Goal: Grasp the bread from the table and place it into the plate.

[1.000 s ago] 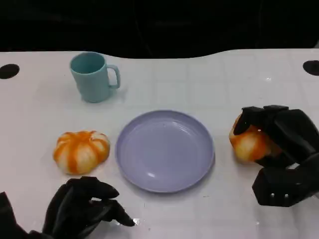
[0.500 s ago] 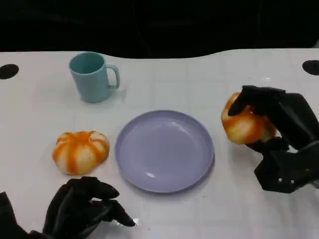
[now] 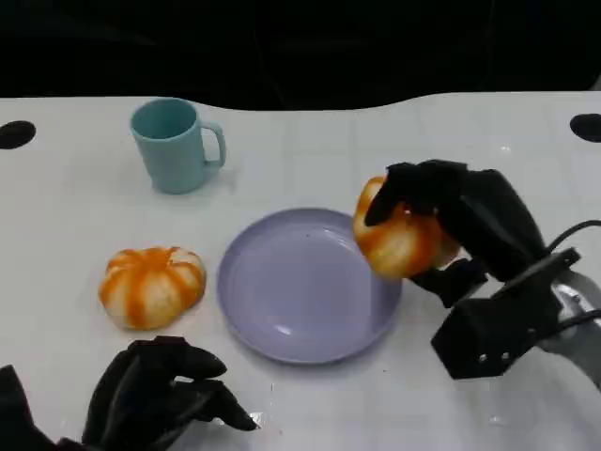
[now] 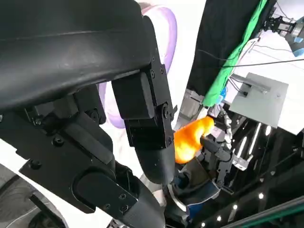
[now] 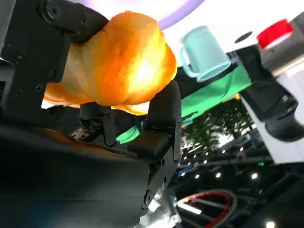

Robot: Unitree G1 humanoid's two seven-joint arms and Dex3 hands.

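Bread [image 5: 118, 61] in right hand [image 3: 460, 230], fingers [image 5: 161, 114] beneath

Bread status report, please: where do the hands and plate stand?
Right robot hand grips bread over plate rim. Left robot hand holds nothing. Second bread beside plate.

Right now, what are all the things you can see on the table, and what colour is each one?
bread: one, orange and cream, held by the right hand over the plate's right rim.
second bread: one, orange and white striped, lying on the table left of the plate.
plate: one, pale purple, middle of the table, with nothing lying on it yet.
mug: one, light teal, upright behind the plate to the left.
table: one, white.
right hand: one, black, gripping the bread.
left hand: one, black, fingers curled in with nothing in them, at the near left edge.
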